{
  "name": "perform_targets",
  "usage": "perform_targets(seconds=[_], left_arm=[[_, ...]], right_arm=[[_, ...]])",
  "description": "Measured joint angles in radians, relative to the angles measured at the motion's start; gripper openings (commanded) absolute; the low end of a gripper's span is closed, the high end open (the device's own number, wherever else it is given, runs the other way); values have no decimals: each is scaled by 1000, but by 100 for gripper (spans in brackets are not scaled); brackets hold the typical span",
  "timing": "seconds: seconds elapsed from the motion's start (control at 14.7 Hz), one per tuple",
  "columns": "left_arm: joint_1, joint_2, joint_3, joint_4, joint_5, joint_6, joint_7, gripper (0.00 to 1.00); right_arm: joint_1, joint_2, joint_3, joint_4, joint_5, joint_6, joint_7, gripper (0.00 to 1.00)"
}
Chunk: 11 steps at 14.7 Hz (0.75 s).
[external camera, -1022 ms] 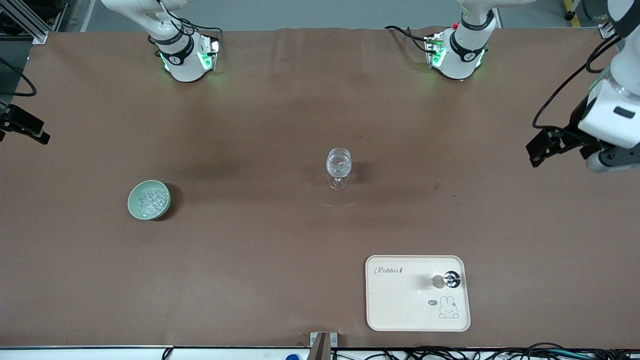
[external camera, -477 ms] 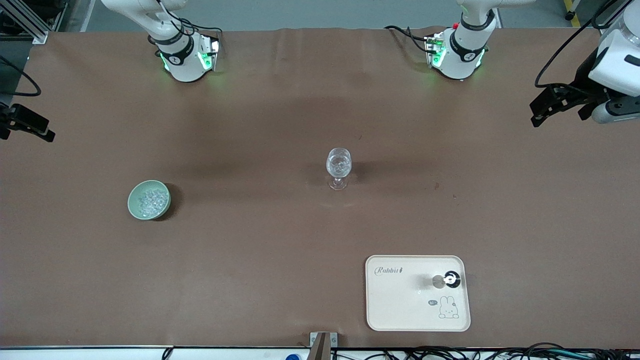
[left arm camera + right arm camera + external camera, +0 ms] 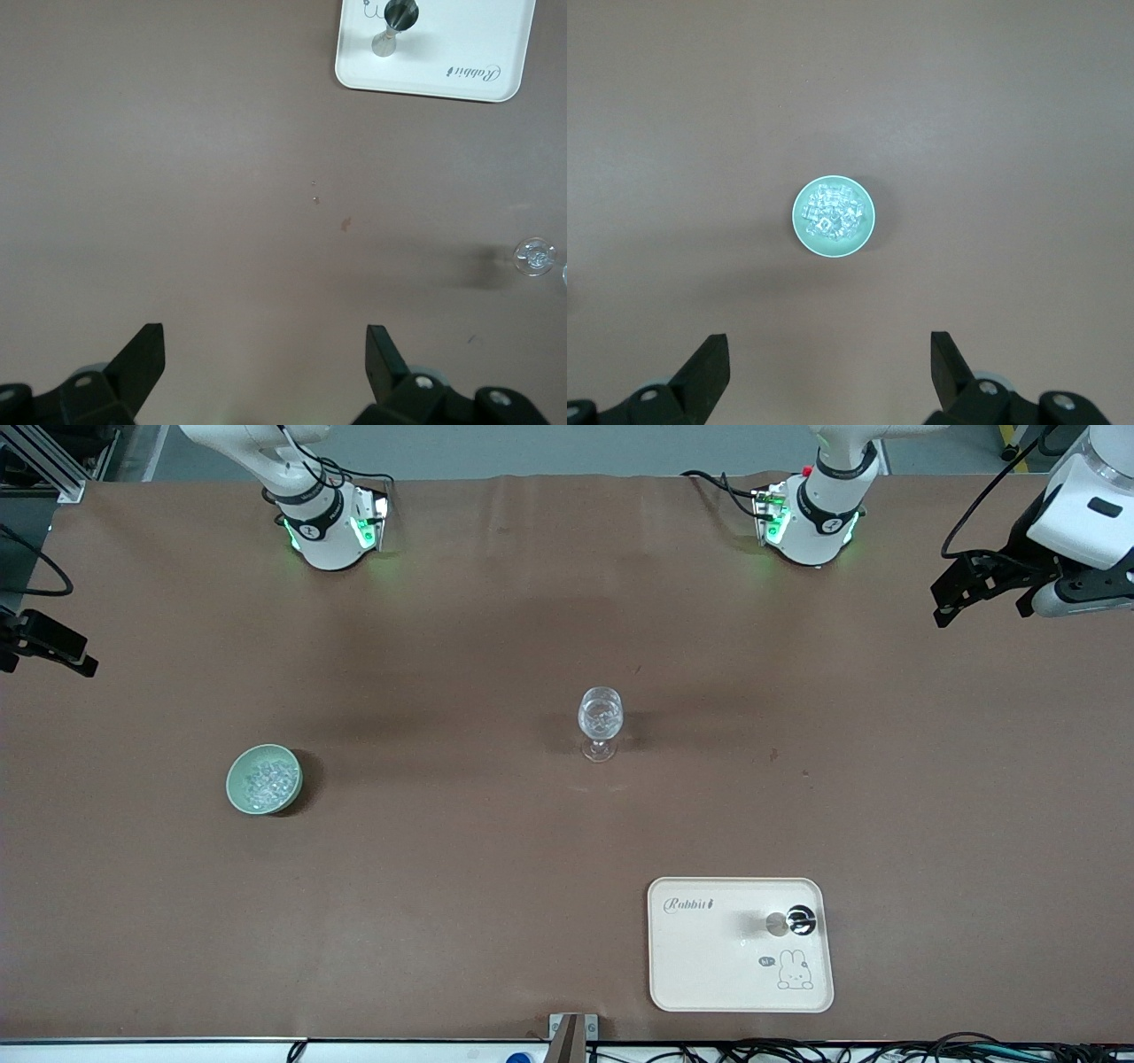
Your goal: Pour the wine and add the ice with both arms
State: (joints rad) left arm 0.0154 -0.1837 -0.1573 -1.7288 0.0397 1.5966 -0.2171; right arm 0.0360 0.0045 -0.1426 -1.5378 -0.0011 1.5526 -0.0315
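Note:
A stemmed glass (image 3: 601,722) stands mid-table with clear glittering bits in its bowl; it also shows at the edge of the left wrist view, glass (image 3: 536,257). The ice (image 3: 263,779) is heaped in a small green bowl (image 3: 237,790) toward the right arm's end, and the ice (image 3: 833,214) in its bowl (image 3: 802,232) lies below the right wrist camera. No wine shows. My left gripper (image 3: 946,602) hangs open and empty over the table's left-arm end, its jaws (image 3: 266,354) wide. My right gripper (image 3: 75,657) is open and empty over the other end, gripper (image 3: 828,359).
A cream tray (image 3: 709,974) with a rabbit drawing lies near the front edge, nearer the camera than the glass. A small metal jigger (image 3: 794,921) stands on it, jigger (image 3: 394,22) on tray (image 3: 461,53). Two other arm bases stand along the table's back edge.
The left arm has drawn its gripper toward the back edge of the table. The right gripper has hardly shifted. Glass, bowl and tray have stayed put.

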Motion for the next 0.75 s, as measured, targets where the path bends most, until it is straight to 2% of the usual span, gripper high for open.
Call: perform_targets(seconds=[0.75], left_arm=[[-1, 68, 19, 57, -37, 16, 24, 100]], right_arm=[[0, 1, 1, 0, 0, 0, 0, 100]])
